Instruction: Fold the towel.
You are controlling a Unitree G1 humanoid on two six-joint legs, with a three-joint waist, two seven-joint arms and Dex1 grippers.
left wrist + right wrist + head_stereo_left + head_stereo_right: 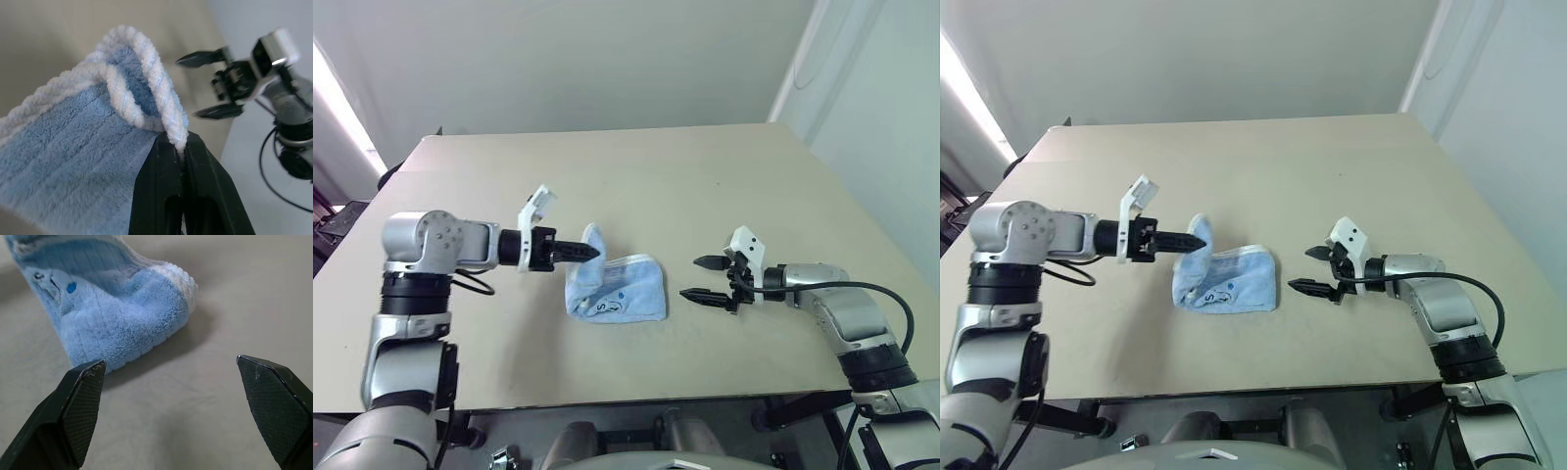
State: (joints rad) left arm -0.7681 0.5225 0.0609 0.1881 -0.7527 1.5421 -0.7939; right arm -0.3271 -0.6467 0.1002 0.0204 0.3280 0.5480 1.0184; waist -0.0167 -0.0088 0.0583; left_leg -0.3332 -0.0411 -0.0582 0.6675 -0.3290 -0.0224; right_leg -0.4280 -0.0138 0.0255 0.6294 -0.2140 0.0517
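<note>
The small light blue ribbed terry towel [617, 286] with white stitched edging lies folded near the middle of the plain beige worktop [705, 176], between the two arms. One corner of it is lifted off the surface: the left gripper [589, 252] has its black jaws pressed tight together on the white edging there, and the wrist view shows the cord-like hem pinched right at the tips. The rest of the cloth sags down from that corner to lie folded and fairly flat, its small dark embroidered mark facing up on the near side.

The right gripper [707, 278] hangs just above the worktop beside the towel's far end, not touching it, jaws spread wide and holding nothing.

To my eye the risk sits in that thin grip. Only the hem is caught, so a quick swing across could let the edging slip out and drop the corner short. The lower part lies fairly flat, but laying the raised corner over it may give a lumpy, crooked fold instead of a flat one. With nothing pinning the far end, the whole cloth might also drag along the worktop.

There are no containers on the worktop.
</note>
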